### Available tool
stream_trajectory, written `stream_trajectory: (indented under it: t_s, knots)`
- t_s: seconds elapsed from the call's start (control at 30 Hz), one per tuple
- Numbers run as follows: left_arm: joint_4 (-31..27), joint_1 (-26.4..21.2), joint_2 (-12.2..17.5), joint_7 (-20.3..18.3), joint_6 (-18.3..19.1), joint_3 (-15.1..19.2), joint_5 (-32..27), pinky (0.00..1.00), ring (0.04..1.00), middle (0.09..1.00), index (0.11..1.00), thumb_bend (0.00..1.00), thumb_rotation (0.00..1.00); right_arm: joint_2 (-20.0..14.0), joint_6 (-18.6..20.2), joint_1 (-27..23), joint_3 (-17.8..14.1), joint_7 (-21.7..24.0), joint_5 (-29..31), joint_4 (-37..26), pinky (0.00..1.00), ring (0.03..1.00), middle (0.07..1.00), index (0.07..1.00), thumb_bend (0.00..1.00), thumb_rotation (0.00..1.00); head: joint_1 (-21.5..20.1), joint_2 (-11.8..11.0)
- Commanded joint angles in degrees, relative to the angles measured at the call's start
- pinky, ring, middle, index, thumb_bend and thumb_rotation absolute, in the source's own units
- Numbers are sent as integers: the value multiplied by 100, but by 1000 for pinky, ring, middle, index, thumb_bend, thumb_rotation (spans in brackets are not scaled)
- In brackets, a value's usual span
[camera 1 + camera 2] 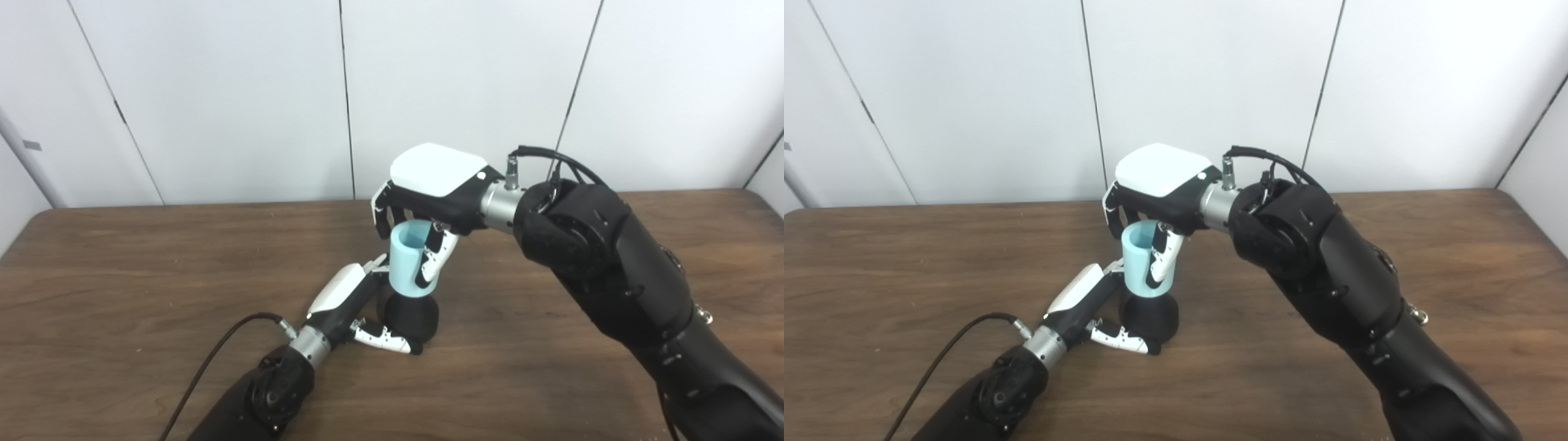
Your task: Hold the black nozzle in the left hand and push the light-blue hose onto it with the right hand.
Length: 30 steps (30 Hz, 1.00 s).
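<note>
- While my left hand [352, 306] braces the black nozzle [413, 318] on the surface [153, 275], fingers wrapped round it, my right hand [429, 202] grips the light-blue hose [406, 260] from above.
- Hose sits upright on the nozzle; I judge pushing is underway, needing straight downward pressure next.
- Seating depth is hidden.
</note>
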Motion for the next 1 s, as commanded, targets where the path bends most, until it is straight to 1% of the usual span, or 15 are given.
stream_trajectory:
  t_s: [0.0, 0.1, 0.17, 0.2, 0.23, 0.27, 0.3, 0.33, 0.37, 0.43, 0.5, 0.57, 0.6, 0.8, 0.97]
  knots:
    - [367, 523, 101, -622, 529, -442, 579, 1000, 1000, 803, 484, 518, 74, -31, -85, -49, 27, 10, 25, -87, 253, 350, 471, 543, 509, 0, -7, 6]
    - [385, 518, 102, -606, 516, -447, 577, 1000, 1000, 803, 484, 518, 74, -58, -123, -23, 40, -16, -9, -51, 244, 346, 465, 546, 508, 0, -7, 6]
    - [385, 519, 105, -608, 515, -446, 568, 1000, 1000, 803, 484, 518, 74, -69, -119, -17, 59, 5, -68, -71, 266, 363, 482, 547, 510, 0, -8, 5]
    - [386, 520, 104, -611, 516, -445, 564, 1000, 1000, 803, 484, 518, 74, -69, -90, -16, 58, 36, -88, -103, 287, 379, 501, 541, 512, 0, -8, 5]
    - [387, 519, 104, -613, 516, -445, 560, 1000, 1000, 803, 484, 518, 74, -62, -42, -16, 48, 70, -92, -139, 315, 419, 552, 517, 511, 0, -15, 6]
    - [391, 518, 102, -613, 516, -445, 560, 1000, 1000, 803, 484, 518, 74, -50, 10, -11, 31, 99, -79, -167, 349, 478, 606, 572, 727, 42, -15, 6]
    - [390, 519, 103, -613, 517, -446, 560, 1000, 1000, 803, 484, 518, 74, -38, 50, -7, 15, 122, -66, -190, 400, 551, 666, 625, 888, 112, -17, 14]
    - [386, 521, 105, -614, 518, -446, 560, 1000, 1000, 803, 484, 518, 74, -31, 73, 1, 1, 135, -48, -208, 431, 590, 693, 649, 944, 152, -17, 14]
    - [383, 522, 107, -614, 517, -446, 559, 1000, 1000, 803, 484, 518, 74, -32, 78, 12, -13, 135, -30, -228, 475, 639, 718, 673, 972, 205, -17, 14]
    - [375, 526, 110, -616, 514, -445, 555, 1000, 1000, 803, 484, 518, 74, -37, 49, 24, -28, 119, -21, -257, 555, 717, 761, 710, 996, 300, -17, 17]
    - [377, 526, 108, -614, 511, -446, 553, 1000, 1000, 803, 484, 518, 74, -46, -25, 14, -30, 95, -34, -263, 619, 768, 795, 736, 1000, 355, -15, 24]
    - [377, 528, 104, -612, 512, -448, 555, 1000, 1000, 803, 484, 518, 74, -65, -150, 9, -47, 25, 5, -251, 664, 793, 811, 748, 1000, 374, -8, 18]
    - [377, 527, 103, -612, 514, -450, 556, 1000, 1000, 803, 484, 518, 74, -76, -215, 12, -60, -19, 33, -243, 703, 807, 819, 755, 1000, 384, -9, 19]
    - [381, 519, 115, -618, 522, -451, 559, 1000, 1000, 800, 484, 518, 74, -120, -720, 64, -188, -343, 327, -148, 829, 859, 845, 774, 1000, 427, -18, 24]
    - [366, 529, 114, -618, 534, -451, 559, 1000, 1000, 799, 484, 518, 74, -153, -1030, 84, -239, -527, 450, -53, 870, 862, 848, 780, 1000, 441, -16, 29]
